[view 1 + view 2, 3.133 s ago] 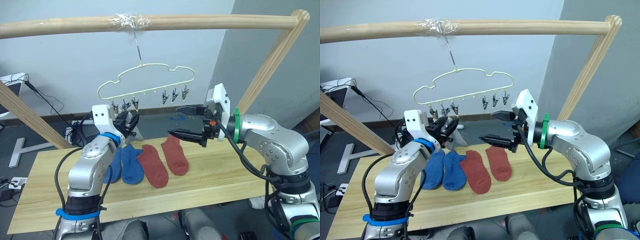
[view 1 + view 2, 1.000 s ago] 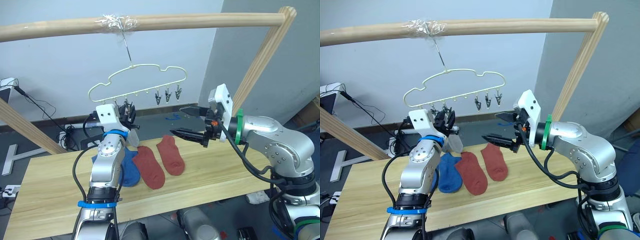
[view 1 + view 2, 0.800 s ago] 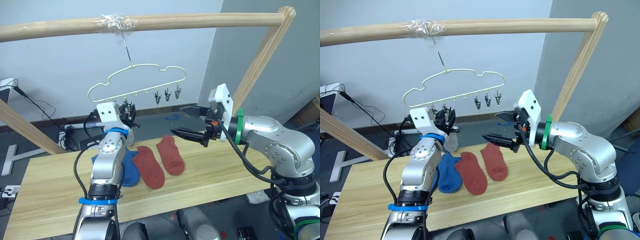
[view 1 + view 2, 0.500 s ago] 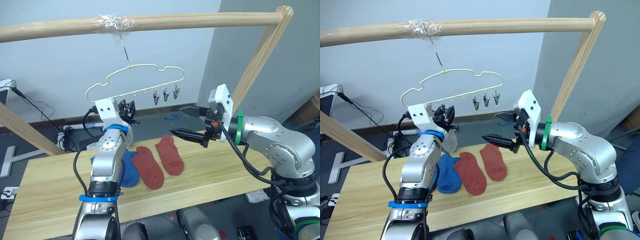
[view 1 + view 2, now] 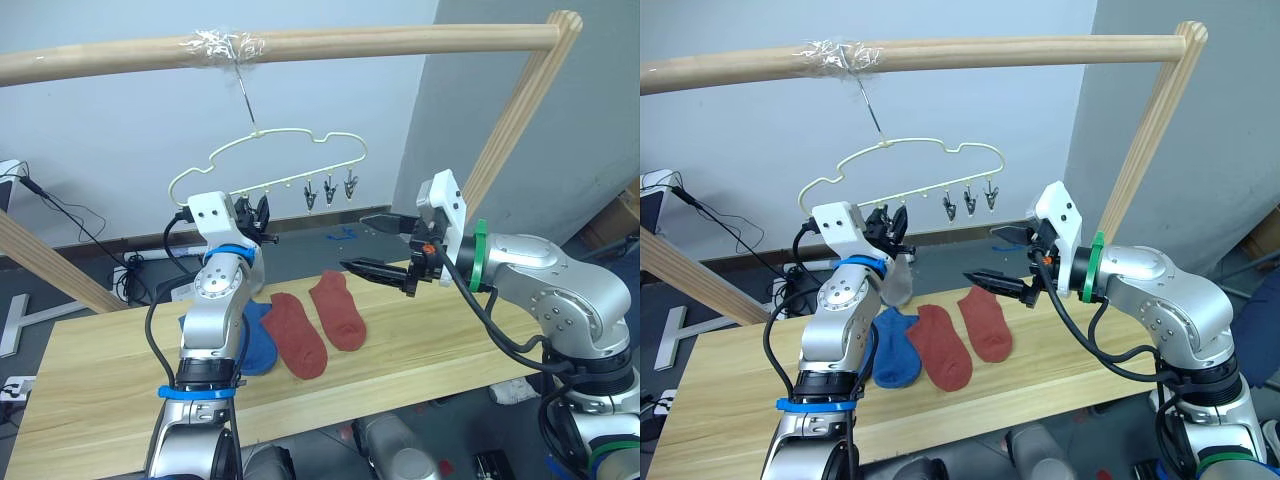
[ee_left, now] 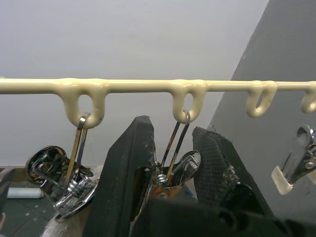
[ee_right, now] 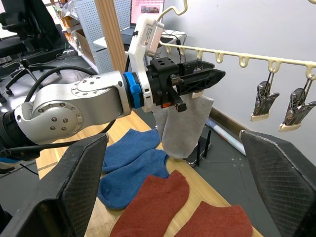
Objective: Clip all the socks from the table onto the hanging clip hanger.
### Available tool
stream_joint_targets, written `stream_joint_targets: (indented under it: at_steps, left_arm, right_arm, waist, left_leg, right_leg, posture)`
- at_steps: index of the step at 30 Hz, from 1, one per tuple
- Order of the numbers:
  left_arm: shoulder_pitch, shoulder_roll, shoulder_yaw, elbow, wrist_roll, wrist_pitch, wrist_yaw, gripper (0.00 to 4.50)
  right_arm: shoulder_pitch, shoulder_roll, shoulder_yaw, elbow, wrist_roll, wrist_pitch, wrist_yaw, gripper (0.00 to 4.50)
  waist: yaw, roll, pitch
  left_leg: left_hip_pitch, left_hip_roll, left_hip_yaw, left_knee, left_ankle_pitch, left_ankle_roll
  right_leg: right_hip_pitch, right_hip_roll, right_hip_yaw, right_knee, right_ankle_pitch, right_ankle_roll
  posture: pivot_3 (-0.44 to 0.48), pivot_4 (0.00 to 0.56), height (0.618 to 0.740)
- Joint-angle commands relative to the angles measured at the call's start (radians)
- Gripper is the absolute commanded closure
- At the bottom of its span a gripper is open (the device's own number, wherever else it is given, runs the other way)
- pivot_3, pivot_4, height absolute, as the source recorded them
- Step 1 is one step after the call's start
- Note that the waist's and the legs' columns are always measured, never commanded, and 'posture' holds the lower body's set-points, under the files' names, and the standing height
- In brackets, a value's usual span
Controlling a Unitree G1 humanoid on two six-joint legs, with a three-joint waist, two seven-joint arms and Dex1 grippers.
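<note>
Clip hanger [image 5: 270,165] hangs by its hook from the wooden pole [image 5: 300,45], above the table [image 5: 420,345]. Left gripper [image 6: 173,163] is raised to the hanger's left end, arm near vertical from the table edge; its fingers [image 6: 126,168] sit either side of the second clip [image 6: 180,160], a narrow gap between them, and whether they press the clip is hard to make out. A grey sock [image 7: 182,126] hangs under that gripper, top edge hidden behind it, so which clip holds it I can't tell. Right gripper [image 5: 385,245] hovers right of the hanger, forearm roughly level, fingers spread wide, empty. Below the hanger on the table: two rust-red socks [image 5: 320,315], blue socks [image 5: 895,350] partly behind the left arm.
</note>
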Motion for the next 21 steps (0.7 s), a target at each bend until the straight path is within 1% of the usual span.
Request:
stream_joint_targets:
  at_steps: [1,5,8,16,19,21]
  left_arm:
    - [-0.016,-0.002,0.007,-0.042,-0.002,0.003,0.002,3.1]
    - [-0.017,-0.003,0.008,-0.044,-0.002,0.006,0.001,3.93]
    - [-0.017,0.0,0.011,-0.047,-0.003,0.008,0.0,4.37]
    - [-0.022,0.009,0.03,-0.066,-0.026,0.043,-0.012,4.37]
    - [-0.023,0.02,0.041,-0.092,-0.066,0.095,-0.044,4.37]
    - [-0.023,0.028,0.06,-0.118,-0.127,0.153,-0.085,4.37]
  right_arm:
    - [-0.002,-0.007,-0.022,-0.041,0.022,0.0,-0.001,0.0]
    - [-0.003,-0.007,-0.022,-0.041,0.023,0.002,-0.003,0.0]
    - [-0.004,-0.004,-0.02,-0.039,0.023,0.002,-0.005,0.0]
    - [-0.014,0.001,0.005,-0.023,0.001,0.008,-0.016,0.0]
    - [-0.024,-0.028,0.103,0.038,-0.103,0.053,-0.062,0.0]
    - [-0.027,-0.022,0.162,0.095,-0.181,0.042,-0.1,0.0]
  waist:
    - [0.0,0.0,0.0]
    - [0.0,0.0,0.0]
    - [0.0,0.0,0.0]
    - [0.0,0.0,0.0]
    - [0.0,0.0,0.0]
    - [0.0,0.0,0.0]
  left_leg:
    - [0.0,0.0,0.0,0.0,0.0,0.0]
    - [0.0,0.0,0.0,0.0,0.0,0.0]
    - [0.0,0.0,0.0,0.0,0.0,0.0]
    - [0.0,0.0,0.0,0.0,0.0,0.0]
    - [0.0,0.0,0.0,0.0,0.0,0.0]
    - [0.0,0.0,0.0,0.0,0.0,0.0]
  right_leg:
    - [0.0,0.0,0.0,0.0,0.0,0.0]
    - [0.0,0.0,0.0,0.0,0.0,0.0]
    - [0.0,0.0,0.0,0.0,0.0,0.0]
    - [0.0,0.0,0.0,0.0,0.0,0.0]
    - [0.0,0.0,0.0,0.0,0.0,0.0]
    - [0.0,0.0,0.0,0.0,0.0,0.0]
  posture:
    - [-0.375,0.153,0.74]
    - [-0.374,0.156,0.74]
    - [-0.37,0.155,0.74]
    - [-0.363,0.152,0.74]
    - [-0.362,0.151,0.74]
    - [-0.357,0.15,0.74]
